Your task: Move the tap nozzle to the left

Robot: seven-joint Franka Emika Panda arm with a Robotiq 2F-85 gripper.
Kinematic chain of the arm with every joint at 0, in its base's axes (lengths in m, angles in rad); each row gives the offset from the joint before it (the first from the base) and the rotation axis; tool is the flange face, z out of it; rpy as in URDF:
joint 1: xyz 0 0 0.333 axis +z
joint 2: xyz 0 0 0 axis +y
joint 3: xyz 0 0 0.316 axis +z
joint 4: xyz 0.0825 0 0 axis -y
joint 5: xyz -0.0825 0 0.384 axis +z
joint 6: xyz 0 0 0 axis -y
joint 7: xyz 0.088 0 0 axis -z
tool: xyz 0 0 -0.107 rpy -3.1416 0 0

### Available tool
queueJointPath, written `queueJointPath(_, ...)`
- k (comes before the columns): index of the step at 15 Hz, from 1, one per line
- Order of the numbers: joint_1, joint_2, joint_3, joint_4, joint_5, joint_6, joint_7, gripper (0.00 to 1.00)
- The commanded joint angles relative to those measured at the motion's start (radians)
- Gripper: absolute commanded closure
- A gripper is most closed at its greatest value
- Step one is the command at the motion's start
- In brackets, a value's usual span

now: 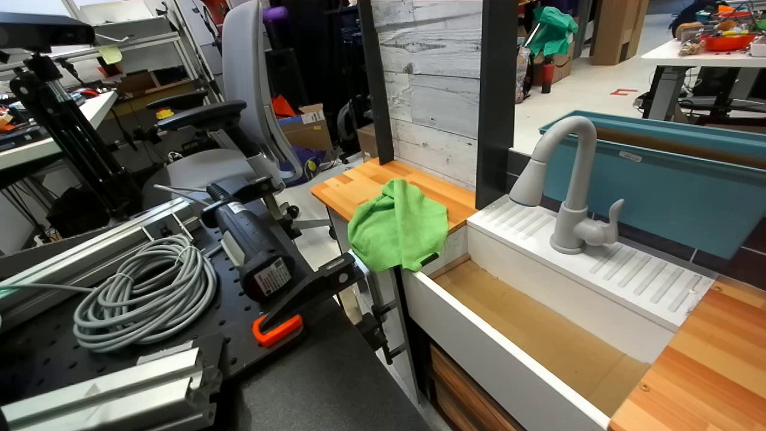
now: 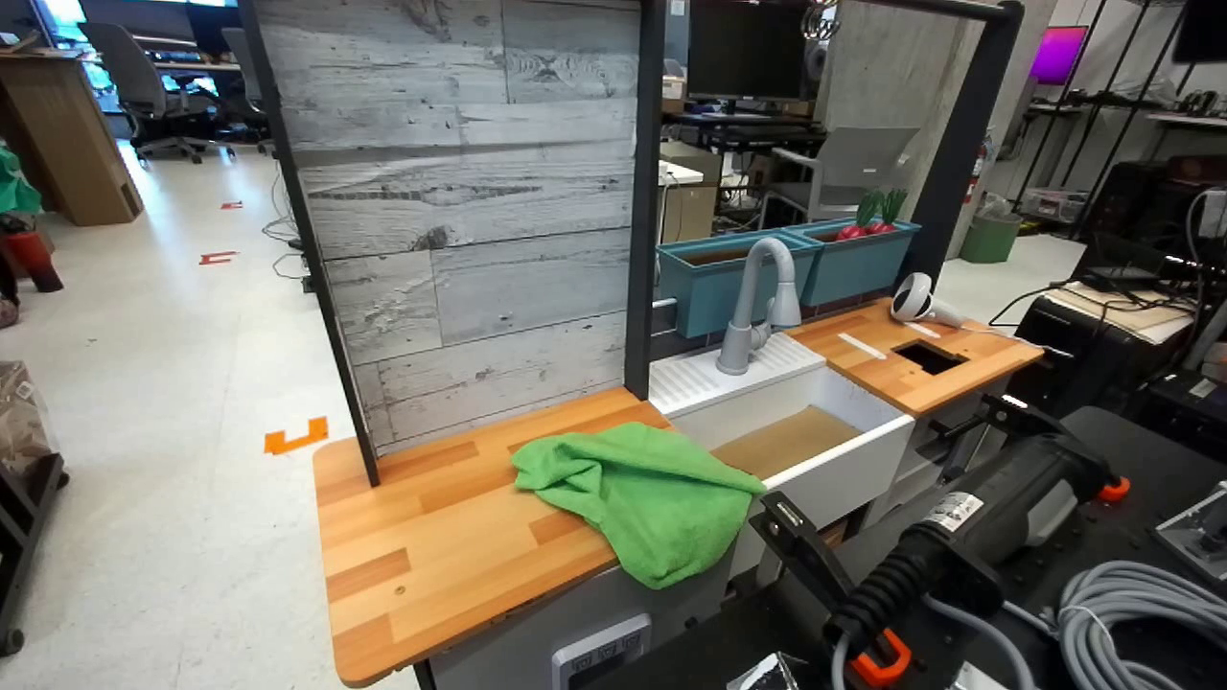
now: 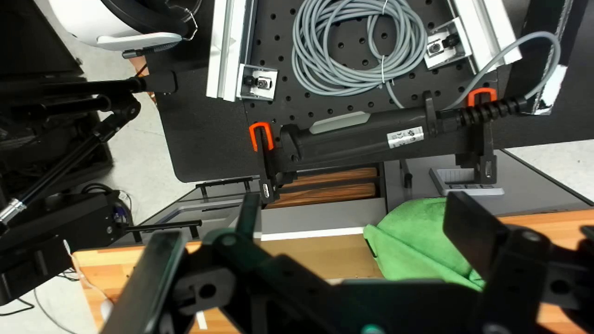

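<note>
Gripper (image 3: 336, 213): spread wide, nothing held | gooseneck faucet nozzle (image 1: 579, 179): in an exterior view, one o'clock from sink basin (image 1: 502, 353) | likely approach; nudge spout head (image 1: 529, 184) gently along its swivel arc

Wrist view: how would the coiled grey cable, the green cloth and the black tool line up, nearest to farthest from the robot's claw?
1. Green cloth: lower right, partly behind the gripper.
2. Black tool: middle of the picture.
3. Coiled grey cable: top, beyond the tool.
As seen across the picture; depth is hard to judge.
</note>
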Motion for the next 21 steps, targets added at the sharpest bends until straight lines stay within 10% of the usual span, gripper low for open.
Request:
queueJointPath(1,0.016,0.003,-0.016,0.001,-0.01,-0.002,0.01,0.0)
queueJointPath(21,-0.004,0.05,-0.014,0.038,-0.009,0.033,0.043,0.0)
